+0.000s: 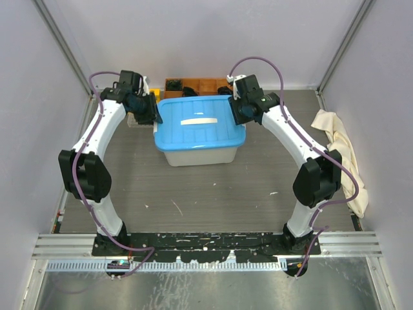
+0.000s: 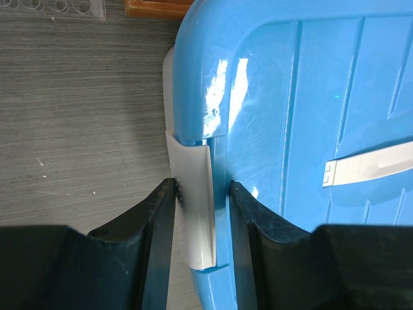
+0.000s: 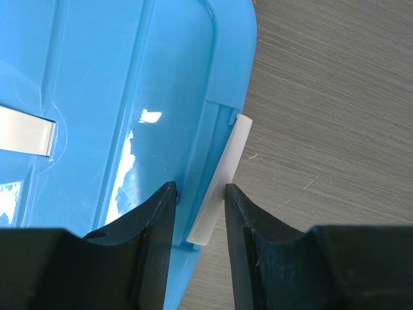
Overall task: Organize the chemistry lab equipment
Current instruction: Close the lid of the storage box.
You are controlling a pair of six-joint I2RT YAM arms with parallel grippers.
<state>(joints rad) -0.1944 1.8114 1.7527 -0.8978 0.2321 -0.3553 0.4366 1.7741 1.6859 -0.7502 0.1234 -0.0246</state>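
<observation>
Two black-and-white arms are reaching to opposite ends of a translucent white plastic bin (image 1: 197, 155), which is sitting at the far middle of the grey wood-grain desk (image 1: 206, 200). The bin is wearing a glossy sky-blue plastic lid (image 1: 200, 123) with a white strip (image 1: 193, 121) lying across its top, so whatever is inside is hidden. At the bin's left end the left gripper (image 2: 200, 188) is clamping a white plastic latch (image 2: 192, 194). Its outer finger is pressing the latch's outer face and its inner finger is bearing against the lid's rim. At the right end the right gripper (image 3: 199, 188) is straddling the matching white clip (image 3: 219, 187). One finger is lying over the blue lid and the other is touching the clip's outer side, but I cannot tell whether it is actually squeezing the clip. Of the lab equipment, only a corner of the yellow rack (image 1: 157, 97) is showing, at the far edge behind the left gripper and just left of a brown wooden tray (image 1: 203, 84) holding dark items too small to name. A clear plastic holder with round wells (image 2: 64, 8) is lying on the desk just left of the bin's far corner. A crumpled cream cloth (image 1: 339, 148) is lying along the right edge of the desk, well apart from the bin.
</observation>
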